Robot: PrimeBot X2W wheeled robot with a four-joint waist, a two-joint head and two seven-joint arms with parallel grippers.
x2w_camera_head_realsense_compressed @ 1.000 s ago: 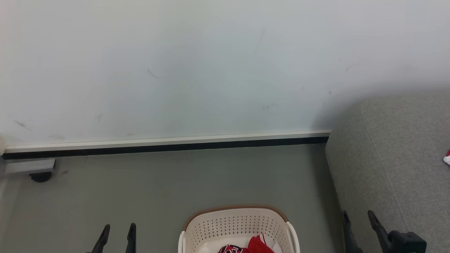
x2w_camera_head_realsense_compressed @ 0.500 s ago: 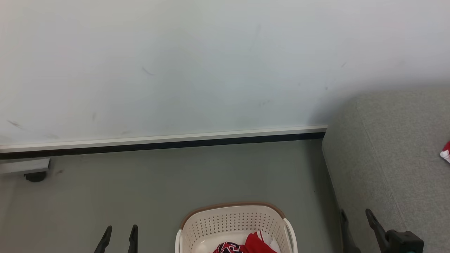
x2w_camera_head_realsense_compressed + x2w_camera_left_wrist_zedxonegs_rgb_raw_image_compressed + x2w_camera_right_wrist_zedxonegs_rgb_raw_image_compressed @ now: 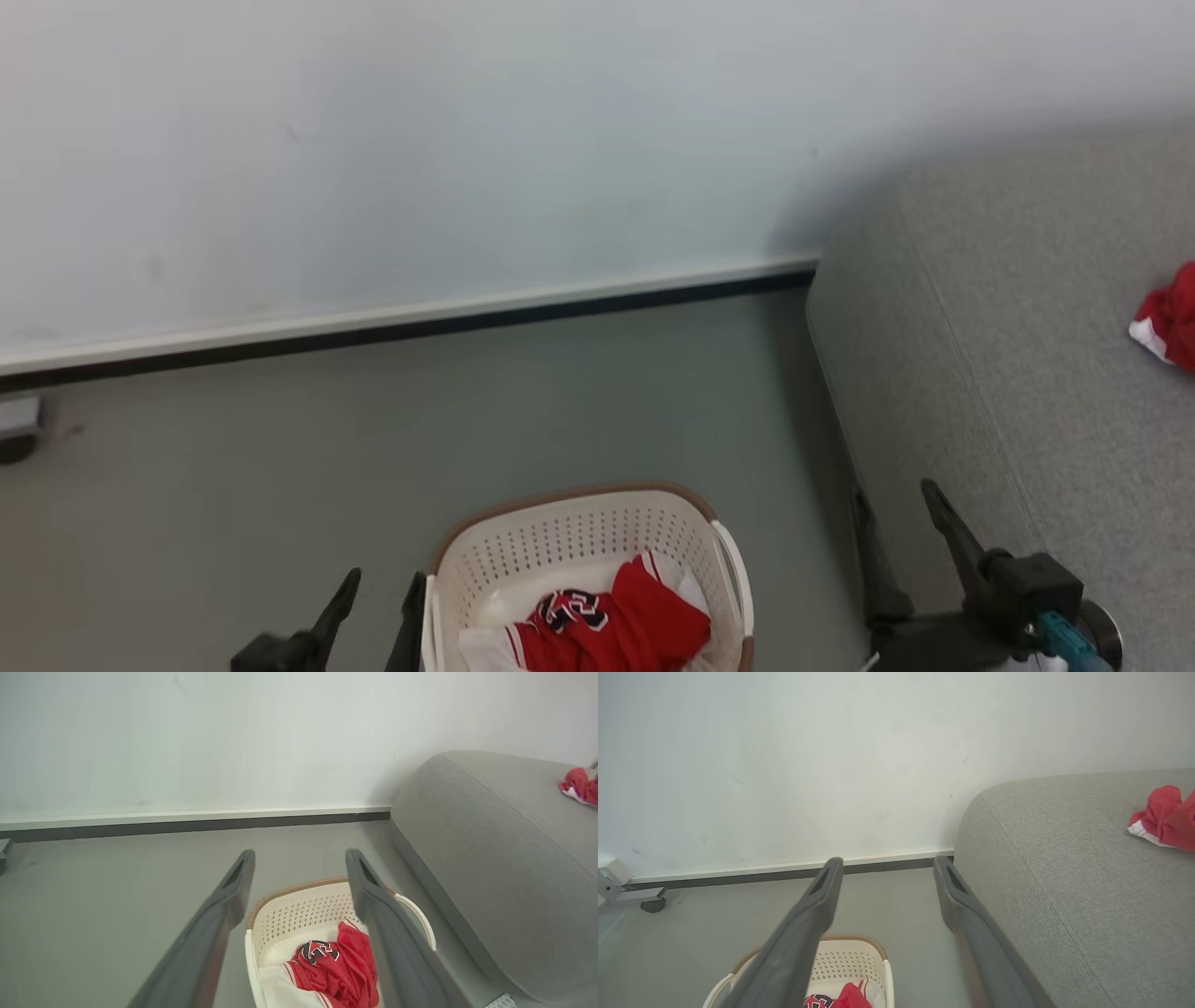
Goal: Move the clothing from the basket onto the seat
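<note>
Red cloth with a black-and-white number on it, the jersey, lies crumpled in the basket over something white. It looks like the clothing still to be carried.

From the left pincer the jersey lies ahead, lower down and a little to the right. In the left wrist view it shows between the two fingers, closer to the right one. In the head view this pincer hangs just beside the basket's left wall, apart from it.

The right pincer hangs on the basket's other side, near the flank of the seat. From there the basket is down and to the left, and the right wrist view catches only its far side between the fingers. I judge the left pincer the nearer of the two.

The jersey is a heap with no clear long axis. The basket's oval runs from left to right, across the way both pairs of fingers point.

Both pincers stand spread wide, with nothing held and nothing touched.

A second piece, the red top with a white edge, already rests on the seat, well ahead and to the right of the right pincer.

The coming move probably calls for the left pincer to dip down and rightward over the rim onto the heap. The carry would then go right, across the basket, to the grey cushion.
</note>
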